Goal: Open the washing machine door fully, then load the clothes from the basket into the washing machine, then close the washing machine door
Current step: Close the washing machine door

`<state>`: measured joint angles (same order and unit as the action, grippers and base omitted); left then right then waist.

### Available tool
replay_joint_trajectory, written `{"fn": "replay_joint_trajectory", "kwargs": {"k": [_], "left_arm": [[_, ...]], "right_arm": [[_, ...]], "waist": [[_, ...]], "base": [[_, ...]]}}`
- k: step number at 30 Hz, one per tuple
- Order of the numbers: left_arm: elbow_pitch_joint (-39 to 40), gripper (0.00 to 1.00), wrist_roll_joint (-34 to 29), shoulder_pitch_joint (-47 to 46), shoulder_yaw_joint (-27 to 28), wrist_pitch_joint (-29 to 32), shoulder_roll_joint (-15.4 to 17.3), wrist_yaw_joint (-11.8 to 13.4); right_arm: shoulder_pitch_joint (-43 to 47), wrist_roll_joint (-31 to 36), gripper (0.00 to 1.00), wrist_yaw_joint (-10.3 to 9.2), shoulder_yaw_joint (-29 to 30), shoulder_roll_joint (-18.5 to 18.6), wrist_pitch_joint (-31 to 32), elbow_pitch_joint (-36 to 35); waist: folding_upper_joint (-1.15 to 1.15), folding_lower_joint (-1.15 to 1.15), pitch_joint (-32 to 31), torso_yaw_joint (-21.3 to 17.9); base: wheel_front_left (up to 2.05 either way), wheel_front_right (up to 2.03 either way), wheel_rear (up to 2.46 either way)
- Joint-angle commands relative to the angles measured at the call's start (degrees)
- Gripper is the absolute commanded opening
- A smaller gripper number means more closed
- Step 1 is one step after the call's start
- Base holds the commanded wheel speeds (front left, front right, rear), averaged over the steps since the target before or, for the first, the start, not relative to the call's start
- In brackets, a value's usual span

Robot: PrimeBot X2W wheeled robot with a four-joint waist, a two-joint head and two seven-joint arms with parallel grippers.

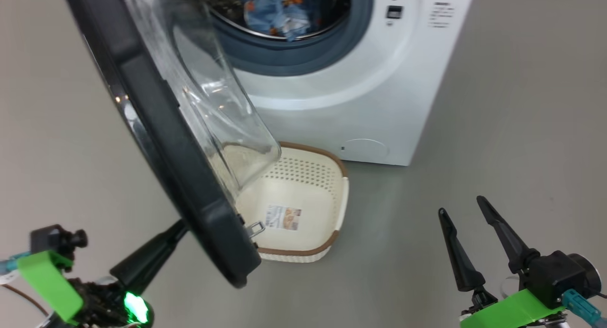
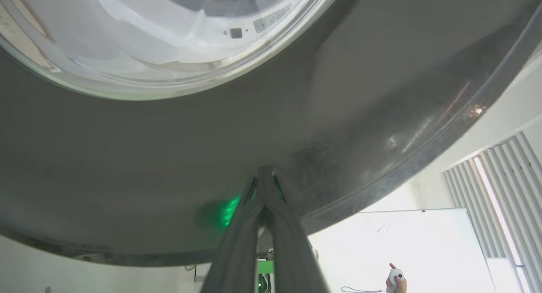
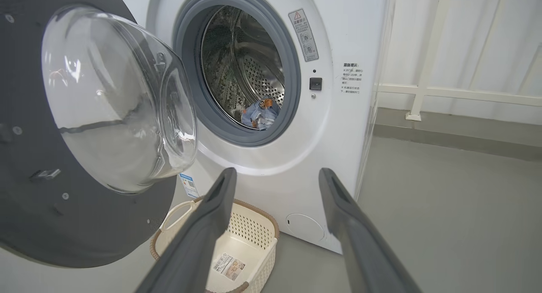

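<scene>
Standing partly open across the upper left of the head view, the washing machine door [image 1: 156,129] shows its clear glass bowl [image 1: 213,105] facing the washing machine [image 1: 379,105]. The clothes [image 1: 280,10] lie in the steel drum at the top centre. Below the door, the basket [image 1: 339,209] sits on the floor just beside the washer, its label sticker showing. The left gripper [image 1: 175,231], at the lower left, has its jaws closed together with the tips against the door's glossy outer rim. The right gripper [image 1: 461,205], at the lower right, is spread wide and holds nothing.

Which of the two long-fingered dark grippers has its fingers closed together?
The left gripper, tips at the glossy black round door rim; the right gripper stands wide open.
</scene>
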<state>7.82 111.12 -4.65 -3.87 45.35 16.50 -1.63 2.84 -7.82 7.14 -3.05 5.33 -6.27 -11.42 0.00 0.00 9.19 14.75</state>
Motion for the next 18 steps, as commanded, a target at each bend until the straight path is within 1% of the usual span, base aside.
{"fn": "replay_joint_trajectory", "kwargs": {"k": [1,8,18], "left_arm": [[0.98,0.0,0.04,-1.9,1.25,0.62,0.75,0.48],[-1.72,0.0,-0.37,-4.3,0.63,-0.07,-0.63,0.65],[-9.71,0.0,-2.22,-10.76,0.15,-1.74,-2.36,0.11]], "right_arm": [[-0.66,-0.7,1.0,0.35,-1.74,-0.22,-0.68,-0.93],[-0.87,-1.0,1.0,0.35,-2.08,-0.72,-1.69,0.53],[-1.73,-1.3,1.0,0.35,-2.72,-1.29,-2.59,1.88]], "waist": [[0.0,0.0,-1.04,-3.95],[0.0,0.0,-1.82,-8.34],[0.0,0.0,-1.43,-14.89]], "base": [[0.0,0.0,0.0],[0.0,0.0,0.0],[0.0,0.0,0.0]]}}
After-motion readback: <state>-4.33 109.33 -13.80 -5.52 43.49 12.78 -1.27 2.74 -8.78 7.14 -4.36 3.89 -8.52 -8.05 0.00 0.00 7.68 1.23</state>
